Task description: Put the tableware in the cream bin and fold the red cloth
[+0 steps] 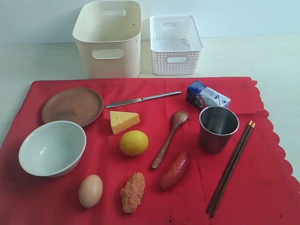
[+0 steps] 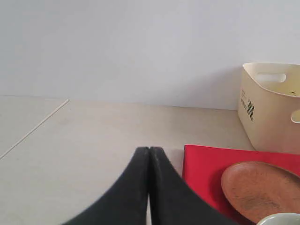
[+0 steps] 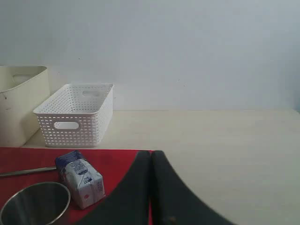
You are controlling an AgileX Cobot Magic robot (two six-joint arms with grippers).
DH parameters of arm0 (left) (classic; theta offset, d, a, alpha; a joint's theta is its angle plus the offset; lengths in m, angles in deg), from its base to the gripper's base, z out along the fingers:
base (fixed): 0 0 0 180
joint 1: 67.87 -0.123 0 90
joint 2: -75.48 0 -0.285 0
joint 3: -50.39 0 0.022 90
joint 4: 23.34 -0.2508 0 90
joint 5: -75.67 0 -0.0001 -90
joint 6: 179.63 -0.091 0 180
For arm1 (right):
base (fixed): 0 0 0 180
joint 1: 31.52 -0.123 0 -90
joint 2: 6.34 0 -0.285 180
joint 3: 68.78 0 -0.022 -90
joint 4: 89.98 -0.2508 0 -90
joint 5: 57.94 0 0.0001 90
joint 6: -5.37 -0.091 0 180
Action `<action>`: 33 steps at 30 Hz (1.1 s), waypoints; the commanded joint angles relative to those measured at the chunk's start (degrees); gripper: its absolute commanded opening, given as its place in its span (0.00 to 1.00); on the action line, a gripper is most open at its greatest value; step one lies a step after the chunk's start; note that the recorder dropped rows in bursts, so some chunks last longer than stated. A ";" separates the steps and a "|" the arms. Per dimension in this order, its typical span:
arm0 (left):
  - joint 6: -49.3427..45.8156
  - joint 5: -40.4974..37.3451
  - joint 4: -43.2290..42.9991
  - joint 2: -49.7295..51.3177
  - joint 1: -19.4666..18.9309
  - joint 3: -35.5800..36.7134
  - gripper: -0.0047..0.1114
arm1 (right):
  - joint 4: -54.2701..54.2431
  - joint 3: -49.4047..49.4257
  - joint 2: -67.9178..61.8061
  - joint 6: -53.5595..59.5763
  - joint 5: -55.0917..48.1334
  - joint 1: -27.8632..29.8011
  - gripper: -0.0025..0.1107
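Shiny steel cup (image 1: 218,128), matt wooden spoon (image 1: 169,138), red cloth (image 1: 262,187).

Left tool (image 2: 149,149), two matte black fingers (image 2: 129,192), smooth faces, broad at the base and curving in to narrow rounded tips, right tool (image 3: 151,152) in the same matte black, its fingers (image 3: 178,197) the same flared, tapering shape

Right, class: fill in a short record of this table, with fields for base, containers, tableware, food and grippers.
Base: red cloth, spread flat
Containers: cream bin and white lattice basket, side by side beyond the cloth
Tableware on cloth: plate, bowl, knife, spoon, cup, chopsticks
Food on cloth: cheese, lemon, egg, sausage, milk carton, crumbed piece
Grippers: left gripper and right gripper both shut, holding nothing
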 commanded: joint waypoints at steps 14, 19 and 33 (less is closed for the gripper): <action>0.40 0.15 0.35 -0.29 -0.12 0.13 0.05 | 1.41 0.26 0.34 -1.27 7.63 -0.08 0.02; 0.40 0.15 0.35 -0.29 -0.12 0.13 0.05 | 1.28 0.26 0.34 -10.59 13.38 -0.08 0.02; 0.40 0.15 0.35 -0.29 -0.12 0.13 0.05 | 1.04 -4.50 -0.18 -20.55 18.40 -0.08 0.02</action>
